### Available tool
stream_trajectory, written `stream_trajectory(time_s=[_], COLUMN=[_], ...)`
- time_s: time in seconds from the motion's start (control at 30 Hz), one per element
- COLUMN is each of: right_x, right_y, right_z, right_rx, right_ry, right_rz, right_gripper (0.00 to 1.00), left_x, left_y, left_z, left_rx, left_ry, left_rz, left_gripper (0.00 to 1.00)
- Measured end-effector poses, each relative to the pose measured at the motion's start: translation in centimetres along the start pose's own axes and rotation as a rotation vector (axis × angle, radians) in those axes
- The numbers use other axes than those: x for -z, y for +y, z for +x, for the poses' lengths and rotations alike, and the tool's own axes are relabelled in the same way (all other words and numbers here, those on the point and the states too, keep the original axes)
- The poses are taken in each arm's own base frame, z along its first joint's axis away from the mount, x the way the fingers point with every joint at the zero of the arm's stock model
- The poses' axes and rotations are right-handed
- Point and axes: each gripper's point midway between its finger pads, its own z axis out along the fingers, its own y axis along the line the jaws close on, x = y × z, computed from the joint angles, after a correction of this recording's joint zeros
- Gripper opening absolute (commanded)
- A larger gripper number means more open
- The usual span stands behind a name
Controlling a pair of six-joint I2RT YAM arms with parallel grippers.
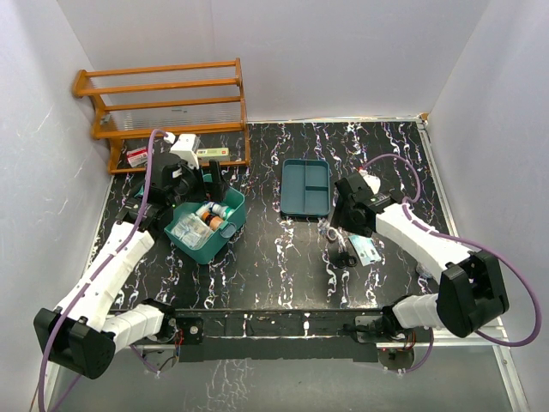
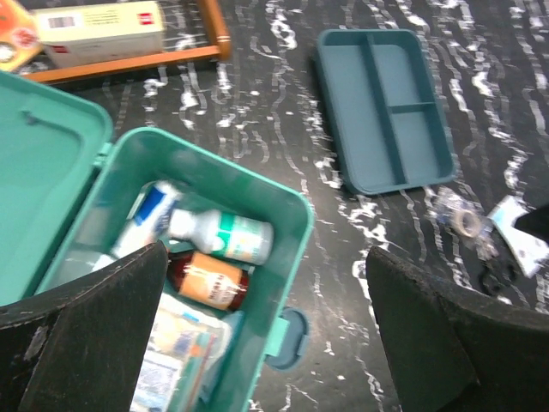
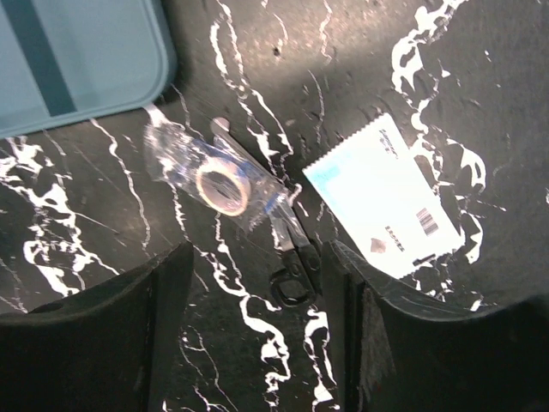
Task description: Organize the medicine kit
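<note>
The medicine kit is set open at the tabletop's left, already loaded with bottles. Above it the left claw is spread wide, empty. A tape roll, scissors and a white packet are left outside, beneath the partly opened, empty right claw.

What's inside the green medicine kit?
Inside the medicine kit: a white bottle with a green label, an amber bottle, a blue-and-white tube and flat packets. Fingers of the left gripper cover its far part in the view from above.
</note>
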Motion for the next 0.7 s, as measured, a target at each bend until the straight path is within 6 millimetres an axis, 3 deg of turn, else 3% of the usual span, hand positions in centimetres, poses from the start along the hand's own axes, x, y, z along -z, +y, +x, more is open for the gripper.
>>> stream_trajectory(time_s=[0.17, 0.27, 0.43, 0.7], right_x=[-0.9, -1.3, -2.8, -5.9], right_y=[-1.4, -1.1, 0.3, 2.4], right_z=[2.0, 3.1, 3.1, 1.4], right_rx=[0.025, 0.074, 0.154, 0.264], right_ry=[0.056, 0.108, 0.146, 0.166], right_rz=[0.027, -0.016, -0.058, -0.056], right_gripper=[0.51, 0.52, 0.51, 0.3], left_x=[0.1, 0.2, -0.6, -1.3], left_y=[-2.9, -4.3, -5.2, -5.1], left_z=[-1.0, -1.7, -1.3, -1.3], left_rx=[0.046, 0.071, 0.109, 0.162], left_ry=[-0.027, -0.044, -0.008, 0.028], left_rz=[0.15, 0.22, 0.268, 0.242], left_gripper=[0.98, 0.98, 0.97, 0.96])
